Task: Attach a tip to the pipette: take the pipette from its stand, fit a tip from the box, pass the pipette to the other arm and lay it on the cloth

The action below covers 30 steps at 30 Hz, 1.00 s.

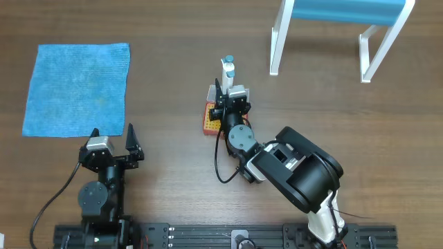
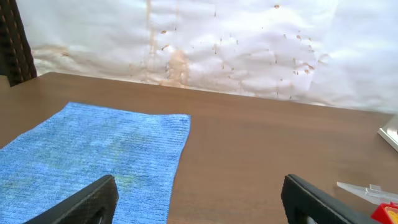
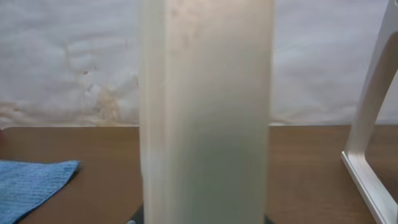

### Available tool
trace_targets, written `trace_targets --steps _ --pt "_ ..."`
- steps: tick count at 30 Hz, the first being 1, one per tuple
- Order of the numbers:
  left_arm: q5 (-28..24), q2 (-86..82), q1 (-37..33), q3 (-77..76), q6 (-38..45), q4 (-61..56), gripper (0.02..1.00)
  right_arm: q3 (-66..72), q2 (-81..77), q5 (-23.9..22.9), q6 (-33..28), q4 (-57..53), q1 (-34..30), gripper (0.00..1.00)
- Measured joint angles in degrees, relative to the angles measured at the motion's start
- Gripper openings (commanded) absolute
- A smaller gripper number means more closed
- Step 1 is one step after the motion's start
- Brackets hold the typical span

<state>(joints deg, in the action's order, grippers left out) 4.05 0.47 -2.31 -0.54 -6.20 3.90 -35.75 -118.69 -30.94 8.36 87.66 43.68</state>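
Top view: right gripper (image 1: 227, 95) is clamped on the pipette (image 1: 228, 68), held upright over the red tip box (image 1: 210, 119) mid-table. The left gripper (image 1: 112, 135) is spread wide and empty, just near of the blue cloth (image 1: 76, 90) at far left. To seat a tip: keep shaft vertical, line up w/ one hole, press straight down. Left wrist view: cloth looks ribbed, soft; table (image 2: 261, 143) is smooth wood grain. Right wrist view: pipette body is a pale matte plastic column; white stand (image 3: 373, 124) leg is flat-edged.
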Motion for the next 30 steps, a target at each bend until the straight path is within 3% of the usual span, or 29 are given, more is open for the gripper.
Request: trace_targets --steps 20,25,30 --pt "0.00 0.00 0.00 0.00 0.00 0.00 0.853 -5.75 -4.02 1.05 -4.85 0.24 -1.38 0.073" --pt "0.00 -0.02 0.00 0.00 0.00 0.00 0.853 -6.40 -4.92 0.09 -5.14 0.57 -0.48 0.073" --pt "0.00 0.00 0.00 0.00 0.00 0.00 0.853 -7.28 -5.35 -4.20 -5.07 0.59 -0.11 0.073"
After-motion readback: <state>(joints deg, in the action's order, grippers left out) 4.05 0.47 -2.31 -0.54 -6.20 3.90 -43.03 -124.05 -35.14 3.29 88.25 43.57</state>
